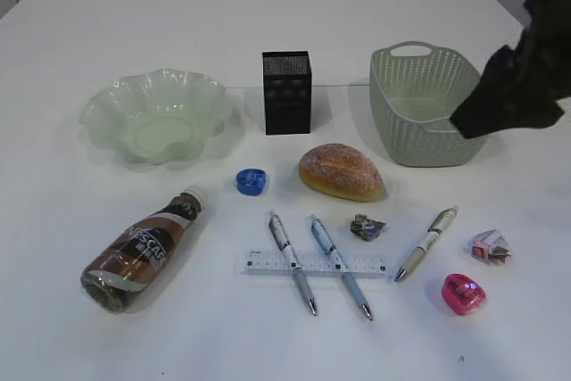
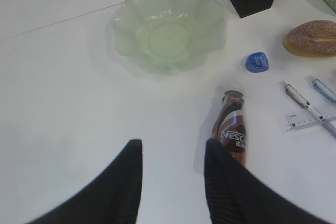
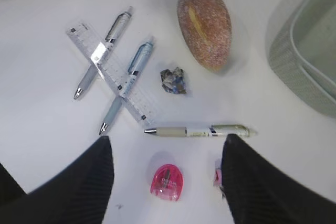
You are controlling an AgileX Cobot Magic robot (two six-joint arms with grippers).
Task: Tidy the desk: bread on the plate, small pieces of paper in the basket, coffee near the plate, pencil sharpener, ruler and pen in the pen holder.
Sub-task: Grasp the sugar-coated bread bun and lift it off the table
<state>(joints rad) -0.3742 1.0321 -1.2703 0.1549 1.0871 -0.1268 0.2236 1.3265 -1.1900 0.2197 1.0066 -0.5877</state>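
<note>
Nothing is tidied yet: the bread (image 1: 342, 171), coffee (image 1: 143, 250), pens, ruler (image 1: 317, 263), sharpeners and paper scraps all lie on the desk (image 1: 107, 336) before the empty plate (image 1: 156, 116). Both hands (image 2: 173, 179) (image 3: 165, 179) gape, holding nothing.

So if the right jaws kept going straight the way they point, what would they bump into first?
Probably the dark crumpled paper scrap: it sits on the table ahead of the open right jaws in the wrist view, with the white pen just before it. Depth is hard to judge, so that is a best guess.
</note>
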